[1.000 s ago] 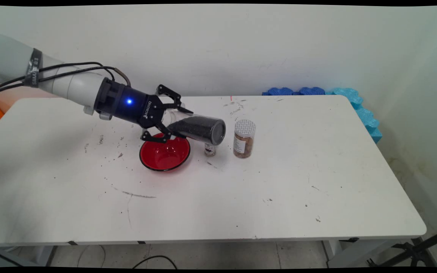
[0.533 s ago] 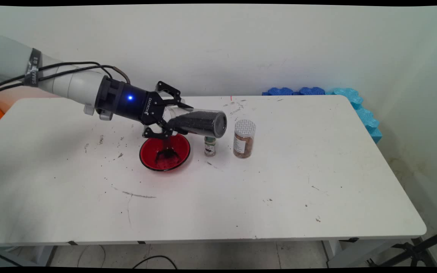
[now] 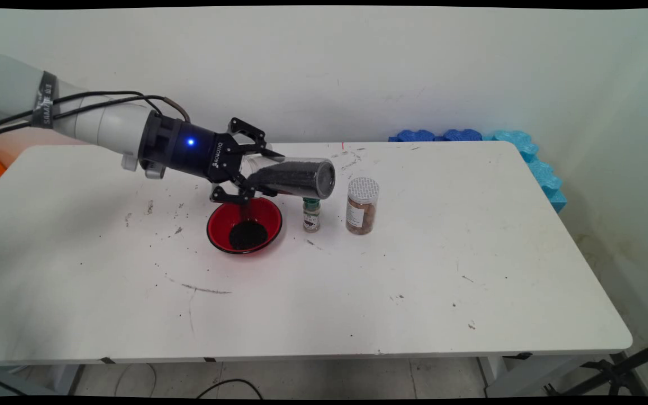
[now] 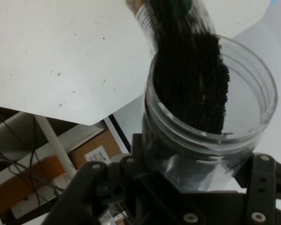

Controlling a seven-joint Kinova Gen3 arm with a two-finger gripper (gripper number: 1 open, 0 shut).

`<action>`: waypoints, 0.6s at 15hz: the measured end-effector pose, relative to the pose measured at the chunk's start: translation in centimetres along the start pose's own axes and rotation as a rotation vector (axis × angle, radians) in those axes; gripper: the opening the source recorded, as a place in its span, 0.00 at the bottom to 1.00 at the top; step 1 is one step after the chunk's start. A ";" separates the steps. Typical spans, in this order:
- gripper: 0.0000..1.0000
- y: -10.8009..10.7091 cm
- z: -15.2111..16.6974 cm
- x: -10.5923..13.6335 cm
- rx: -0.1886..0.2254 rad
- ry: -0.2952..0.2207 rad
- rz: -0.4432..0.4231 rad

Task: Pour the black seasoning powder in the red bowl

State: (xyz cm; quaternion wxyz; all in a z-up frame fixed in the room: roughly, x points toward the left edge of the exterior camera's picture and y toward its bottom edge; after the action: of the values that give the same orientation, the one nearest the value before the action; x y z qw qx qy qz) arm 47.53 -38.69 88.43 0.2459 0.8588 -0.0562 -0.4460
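On the table (image 3: 414,270), the bowl (image 3: 220,225) now holds more dark grains (image 3: 247,234).

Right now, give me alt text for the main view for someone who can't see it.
The hand holds a clear jar of black grains tipped sideways, pouring them into a red bowl on a white table. A small spice bottle and a capped jar stand beside the bowl.

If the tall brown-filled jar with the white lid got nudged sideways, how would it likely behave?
The tall jar of brown contents with a white lid stands upright on the white table and is much taller than its base, so a high nudge would probably tip it. It looks round, so once down it would likely roll. Being nearly full, it may resist a low push and slide.
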 end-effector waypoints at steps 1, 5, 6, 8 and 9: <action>0.00 0.0 -0.1 0.0 -0.001 -0.001 -0.002; 0.00 -0.2 -0.3 -0.1 -0.006 -0.004 -0.020; 0.00 -0.3 -0.4 -0.1 -0.007 -0.005 -0.025; 0.00 -0.4 -0.6 -0.2 -0.008 -0.008 -0.036; 0.00 -0.5 -0.7 -0.2 -0.008 -0.009 -0.040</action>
State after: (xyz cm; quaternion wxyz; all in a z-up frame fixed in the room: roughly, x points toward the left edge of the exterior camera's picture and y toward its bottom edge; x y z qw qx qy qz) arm 47.93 -37.92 88.69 0.2401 0.8566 -0.0382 -0.4551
